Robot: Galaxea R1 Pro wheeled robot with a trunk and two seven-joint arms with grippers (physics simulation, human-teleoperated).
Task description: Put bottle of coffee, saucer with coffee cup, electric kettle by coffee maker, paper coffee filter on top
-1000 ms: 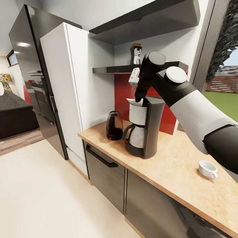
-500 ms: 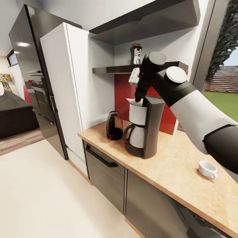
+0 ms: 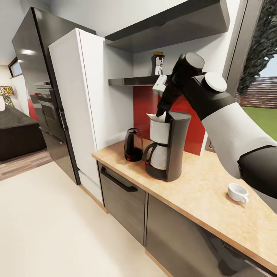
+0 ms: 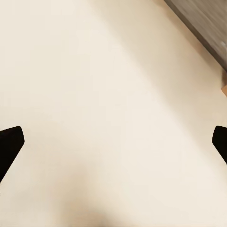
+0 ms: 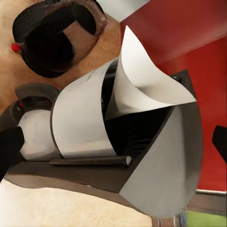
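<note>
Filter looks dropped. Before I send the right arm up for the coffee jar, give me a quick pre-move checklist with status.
1. Paper coffee filter sits in the coffee maker basket: ok, though tilted.
2. Right gripper open, clear of the filter: ok.
3. Bottle of coffee upright on the kitchen shelf: ok.
4. Electric kettle beside the coffee maker: ok.
5. Coffee cup on a saucer: not ok, it sits on the kitchen countertop.
6. Left gripper open, empty: ok.

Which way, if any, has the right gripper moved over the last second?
Yes. Judged against the shelf, the right gripper has risen slightly and shifted right, above the coffee maker.
</note>
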